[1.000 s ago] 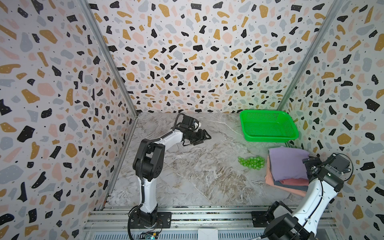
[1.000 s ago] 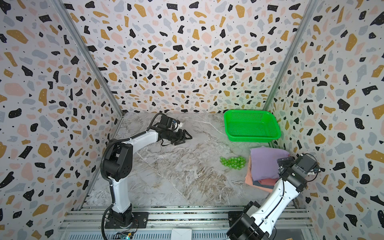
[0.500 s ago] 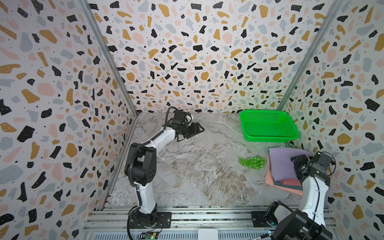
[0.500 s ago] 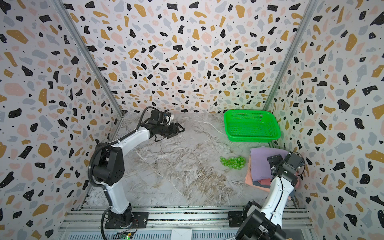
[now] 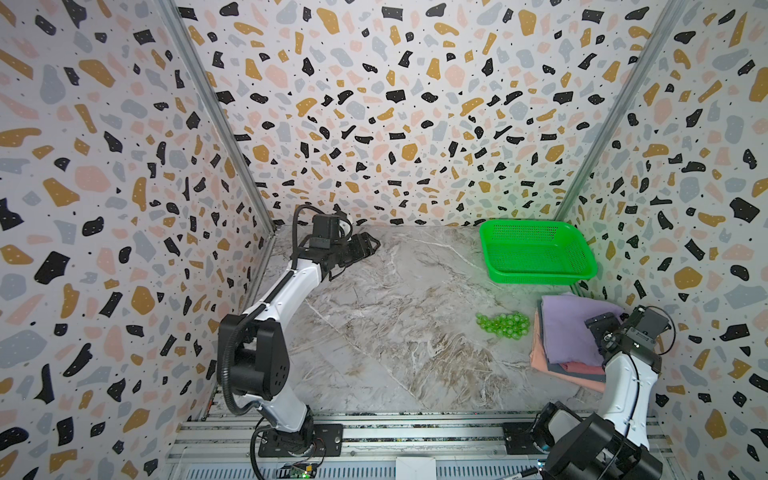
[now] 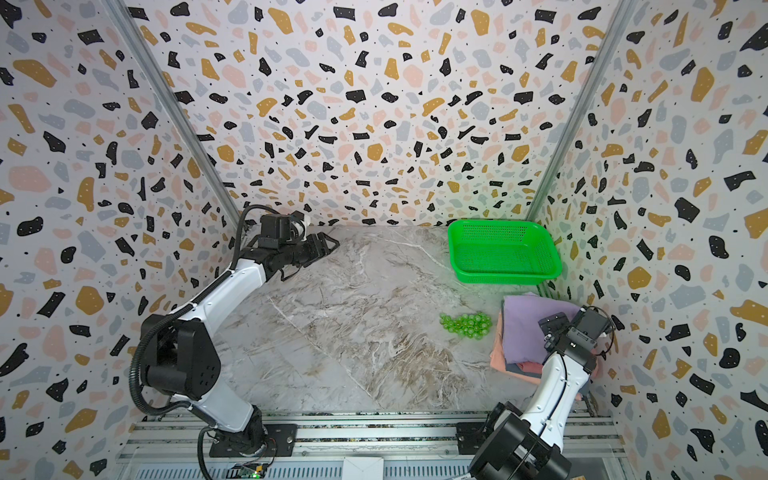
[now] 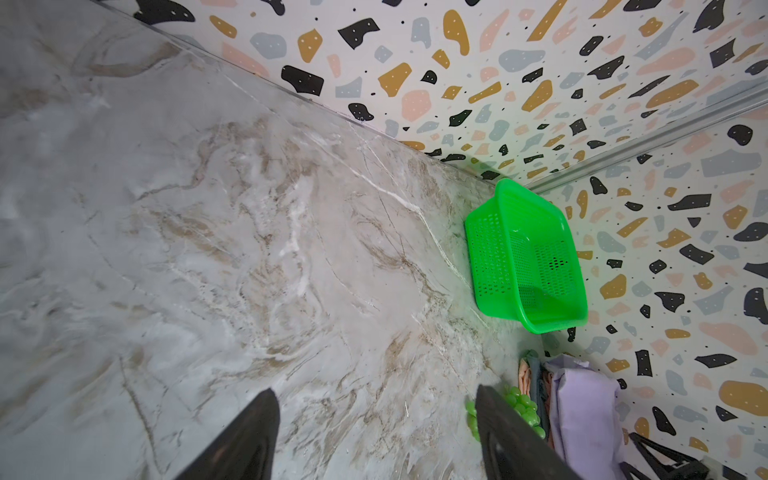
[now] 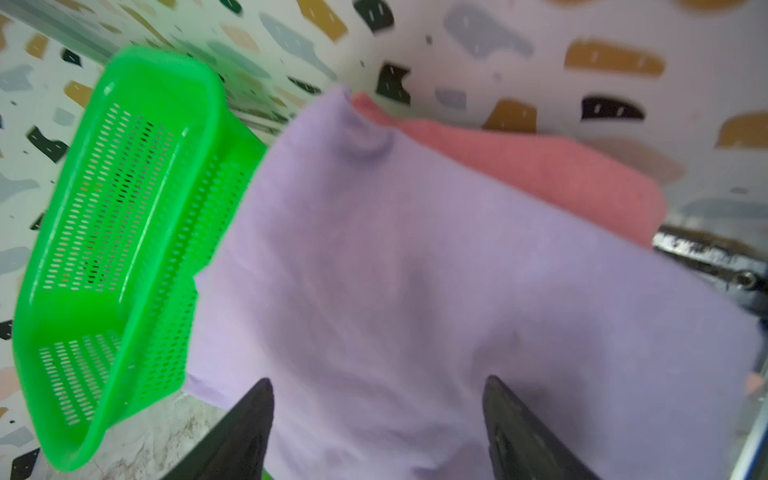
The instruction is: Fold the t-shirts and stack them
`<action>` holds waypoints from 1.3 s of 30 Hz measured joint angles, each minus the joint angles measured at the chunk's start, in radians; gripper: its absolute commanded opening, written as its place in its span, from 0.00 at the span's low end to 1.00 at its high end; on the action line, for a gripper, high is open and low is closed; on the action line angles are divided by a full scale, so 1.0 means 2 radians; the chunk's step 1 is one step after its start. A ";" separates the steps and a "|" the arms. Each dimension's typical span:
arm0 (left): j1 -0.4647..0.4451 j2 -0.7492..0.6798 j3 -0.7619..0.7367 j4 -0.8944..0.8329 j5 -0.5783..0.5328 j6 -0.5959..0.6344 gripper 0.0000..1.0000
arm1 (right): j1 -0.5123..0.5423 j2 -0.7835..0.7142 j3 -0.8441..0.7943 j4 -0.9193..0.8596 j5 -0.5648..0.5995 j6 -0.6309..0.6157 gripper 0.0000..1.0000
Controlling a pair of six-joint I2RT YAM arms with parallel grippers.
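One lavender t-shirt (image 8: 415, 249) | below right gripper (image 8: 379, 380) — seemingly not touching

Basket (image 5: 540, 277) in back right corner of bench (image 5: 395, 324); stack of t-shirts (image 5: 569, 332) in front of it by the right wall; cluster of balls (image 5: 503, 326) just left of stack. Left tool (image 5: 368, 246) above bench's back left, well apart from everything; right tool (image 5: 600, 326) over stack's right part

Left arm reaches far back, left gripper (image 5: 370, 245) jaws apart. Right arm folded upright, right gripper (image 8: 379, 380) jaws apart, nothing held.
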State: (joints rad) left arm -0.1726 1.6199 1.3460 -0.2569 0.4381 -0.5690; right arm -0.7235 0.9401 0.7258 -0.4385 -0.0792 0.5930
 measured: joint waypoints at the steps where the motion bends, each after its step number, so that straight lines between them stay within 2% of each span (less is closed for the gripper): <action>1: 0.004 -0.008 -0.003 -0.002 -0.003 0.000 0.75 | 0.000 0.003 0.010 0.002 0.010 -0.004 0.80; 5: 0.020 -0.050 -0.017 -0.002 -0.013 0.000 0.75 | -0.005 0.034 0.016 0.012 0.034 -0.014 0.80; 12: 0.030 -0.087 -0.044 -0.003 -0.027 -0.004 0.75 | -0.013 0.050 -0.049 0.025 0.040 -0.013 0.80; 15: 0.033 -0.093 -0.048 -0.006 -0.030 -0.005 0.76 | -0.014 0.050 -0.048 0.033 0.039 -0.013 0.80; 18: 0.045 -0.110 -0.048 -0.006 -0.030 -0.004 0.80 | 0.007 0.048 -0.029 0.025 0.049 -0.014 0.82; 24: 0.076 -0.181 -0.048 -0.008 -0.070 0.026 0.99 | 0.116 0.035 0.077 0.042 0.055 -0.029 0.85; 27: 0.080 -0.226 -0.052 -0.009 -0.121 0.052 1.00 | 0.198 0.037 0.119 0.073 0.059 -0.039 0.87; 28: 0.080 -0.243 -0.060 -0.005 -0.138 0.061 1.00 | 0.227 0.038 0.123 0.085 0.059 -0.045 0.90; 29: 0.080 -0.263 -0.073 -0.001 -0.161 0.072 1.00 | 0.260 0.040 0.122 0.100 0.063 -0.054 0.98; 30: 0.080 -0.281 -0.088 0.004 -0.181 0.082 1.00 | 0.291 0.043 0.118 0.113 0.068 -0.067 0.99; 35: 0.080 -0.355 -0.222 0.078 -0.304 0.126 1.00 | 0.436 0.091 0.089 0.156 0.110 -0.135 0.99; 39: 0.081 -0.376 -0.370 0.180 -0.378 0.157 0.99 | 0.512 0.112 0.057 0.188 0.159 -0.180 0.99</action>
State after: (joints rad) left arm -0.0109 0.8673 0.6060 0.1028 -0.3187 -0.2558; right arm 0.2996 1.1645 0.8394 -0.0616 0.2390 0.2329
